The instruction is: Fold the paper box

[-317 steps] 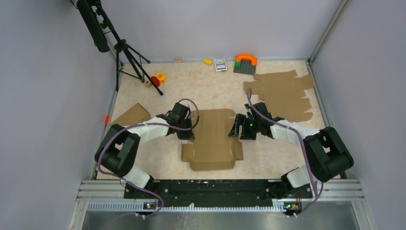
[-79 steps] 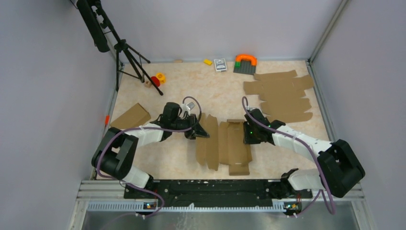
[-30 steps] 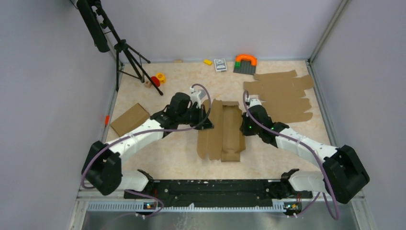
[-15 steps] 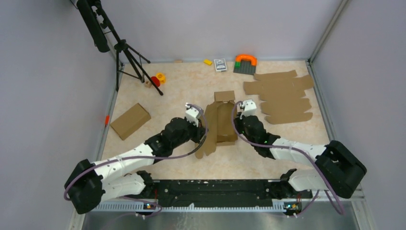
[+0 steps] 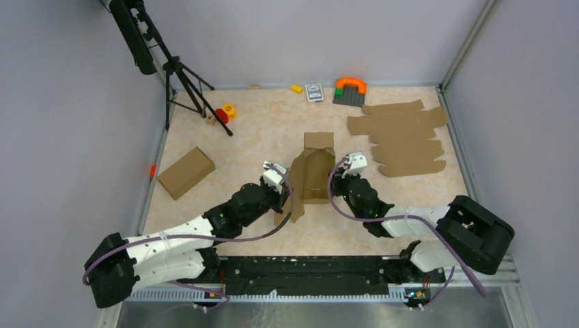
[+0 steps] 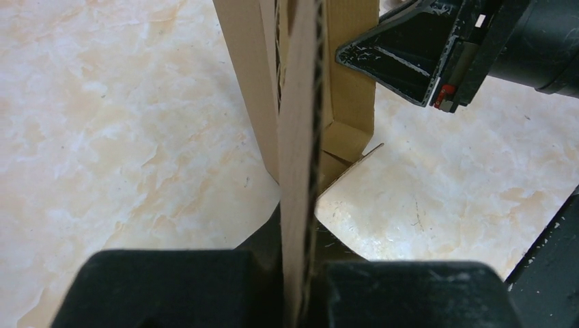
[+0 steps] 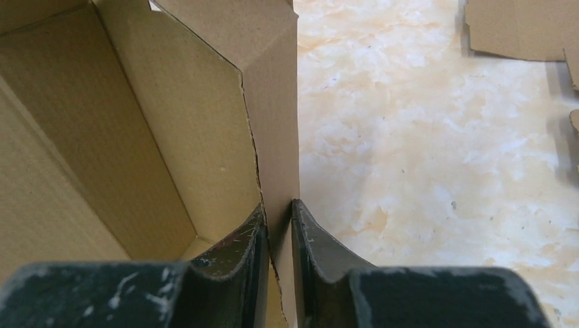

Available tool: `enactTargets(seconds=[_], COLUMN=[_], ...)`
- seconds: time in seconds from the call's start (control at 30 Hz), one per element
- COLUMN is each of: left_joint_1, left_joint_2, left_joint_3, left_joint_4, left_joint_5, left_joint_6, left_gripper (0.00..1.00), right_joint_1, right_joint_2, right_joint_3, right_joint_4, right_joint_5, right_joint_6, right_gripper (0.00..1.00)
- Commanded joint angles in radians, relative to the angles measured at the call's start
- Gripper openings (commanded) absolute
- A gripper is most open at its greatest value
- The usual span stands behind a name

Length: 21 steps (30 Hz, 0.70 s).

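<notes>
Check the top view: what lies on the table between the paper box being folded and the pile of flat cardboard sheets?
Nothing. In the top view, only bare marbled tabletop separates the paper box from the pile of flat sheets; the right wrist view shows the same.

On the table (image 5: 259,130): flat cardboard sheets (image 5: 403,140) far right, closed box (image 5: 186,172) left, tripod (image 5: 179,72), small toys (image 5: 349,90) at the back.

The half-raised paper box (image 5: 312,174) fills the table's (image 5: 259,130) middle, with the left gripper (image 5: 281,198) at its 8 o'clock and the right gripper (image 5: 339,179) at its 3 o'clock. Toward 12 o'clock bare tabletop lies free. At 2 o'clock a pile of cardboard sheets (image 5: 403,137) blocks the way; at 9 o'clock stands a closed box (image 5: 186,172), seemingly well apart.
</notes>
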Motion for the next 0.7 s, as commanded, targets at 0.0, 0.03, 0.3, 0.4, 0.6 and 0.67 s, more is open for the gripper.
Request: enactTargets(seconds=[0.0, 0.03, 0.3, 0.4, 0.6, 0.67], left_joint_1=[-0.026, -0.028, -0.052, -0.066, -0.108, -0.124], left_joint_2=[-0.035, -0.038, -0.099, -0.146, -0.199, -0.205], left_joint_3=[-0.015, -0.017, -0.071, -0.098, -0.122, -0.133], left_joint_4=[-0.030, -0.044, -0.087, -0.089, -0.117, -0.113], left_joint_5=[-0.051, -0.052, -0.033, -0.008, -0.033, -0.054], left_joint_6=[0.015, 0.012, -0.015, -0.003, -0.006, -0.008], left_gripper=[0.00, 0.00, 0.00, 0.00, 0.00, 0.00], right_joint_1=[0.049, 0.057, 0.071, 0.070, 0.071, 0.070], right_joint_2=[0.003, 0.000, -0.059, -0.103, -0.124, -0.128], right_joint_3=[-0.027, -0.029, -0.030, -0.036, -0.022, -0.031], right_joint_4=[0.098, 0.086, -0.052, -0.121, -0.230, -0.218], right_joint_5=[0.001, 0.001, -0.069, -0.095, -0.208, -0.224], right_joint_6=[0.056, 0.063, 0.084, 0.103, 0.155, 0.174], right_gripper=[0.17, 0.18, 0.28, 0.28, 0.37, 0.38])
